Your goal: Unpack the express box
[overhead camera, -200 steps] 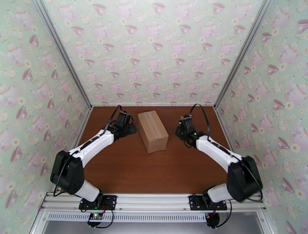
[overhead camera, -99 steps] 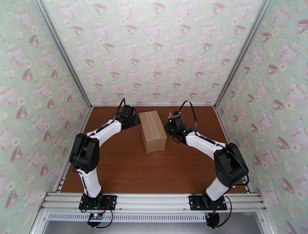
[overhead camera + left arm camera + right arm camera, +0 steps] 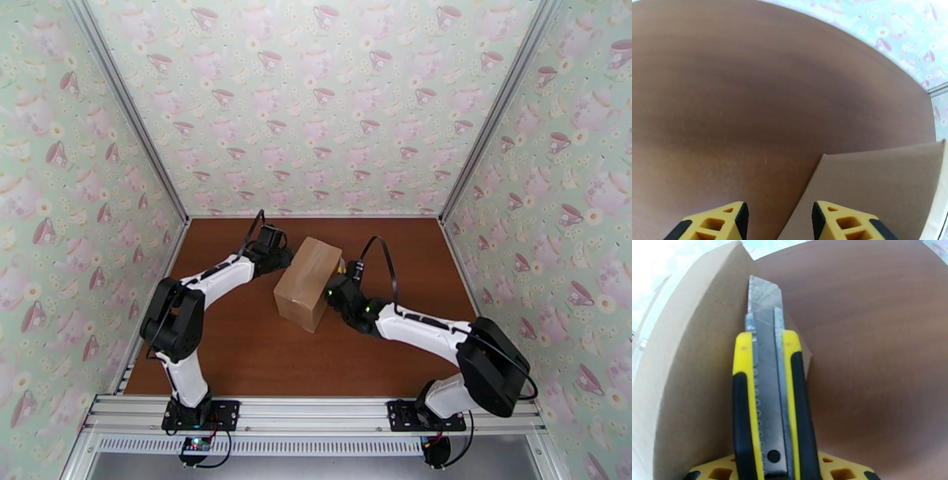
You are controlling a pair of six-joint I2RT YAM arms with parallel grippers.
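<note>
The express box point(image 3: 306, 283), a plain brown carton, lies slanted on the brown table point(image 3: 237, 347) with its flaps down. My left gripper point(image 3: 281, 254) is at the box's far left corner. In the left wrist view this gripper point(image 3: 778, 225) stands open, and a cardboard face point(image 3: 877, 189) reaches under its right fingertip point(image 3: 841, 221). My right gripper point(image 3: 338, 290) is low against the box's right side. The right wrist view has that gripper point(image 3: 774, 473) shut on a yellow and black utility knife point(image 3: 766, 398). The knife's blade is out and lies along the box's side wall point(image 3: 691, 378).
Teacup-patterned walls point(image 3: 316, 103) close in the table on three sides, with aluminium posts point(image 3: 130, 110) at the back corners. A metal rail point(image 3: 316, 410) carrying both arm bases runs along the near edge. Bare table lies in front of the box.
The box has turned, its near end swinging left and its far end right. My right arm came forward and down along the box's right side. My left gripper closed in on the far corner.
</note>
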